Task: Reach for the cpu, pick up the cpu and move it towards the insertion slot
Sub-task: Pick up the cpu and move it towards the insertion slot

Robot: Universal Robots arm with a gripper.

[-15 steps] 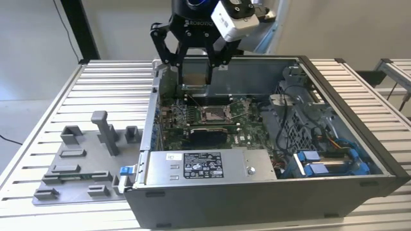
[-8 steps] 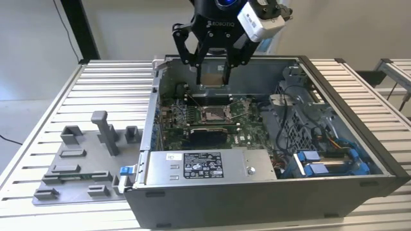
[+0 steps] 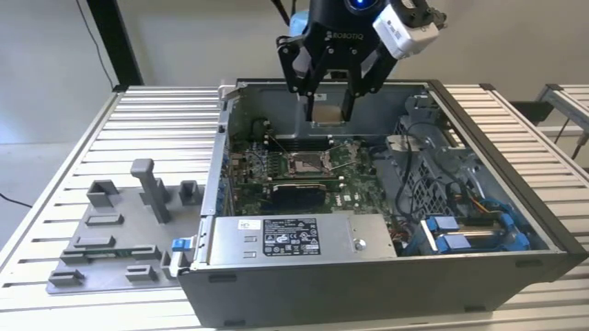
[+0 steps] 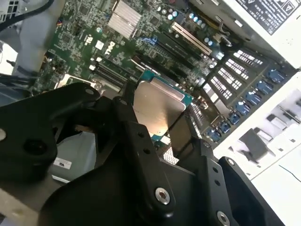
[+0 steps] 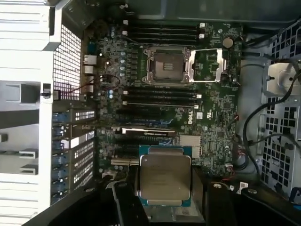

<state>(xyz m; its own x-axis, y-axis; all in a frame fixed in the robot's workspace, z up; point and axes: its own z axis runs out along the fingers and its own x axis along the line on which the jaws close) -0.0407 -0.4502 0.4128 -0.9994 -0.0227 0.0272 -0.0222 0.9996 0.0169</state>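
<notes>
My gripper point(image 3: 332, 103) hangs above the open computer case, over the near part of the motherboard, shut on the cpu point(image 3: 329, 116). The cpu is a thin square chip with a pale silver face, held by its edges between the black fingers point(image 5: 123, 200). In both wrist views the cpu point(image 5: 165, 178) point(image 4: 157, 106) lies flat above the green board. The insertion slot point(image 3: 304, 163) point(image 5: 168, 66) is a silver-framed socket with a dark brownish centre. It lies below the gripper and a little farther from the case front, apart from the chip.
The socket's metal cover plate point(image 5: 207, 66) lies flipped open beside it. A silver power supply point(image 3: 285, 238) spans the case front, with blue drive bays point(image 3: 470, 231) and cables point(image 3: 414, 165) on the exterior view's right. A grey plastic fixture point(image 3: 120, 221) with posts sits on the slatted table.
</notes>
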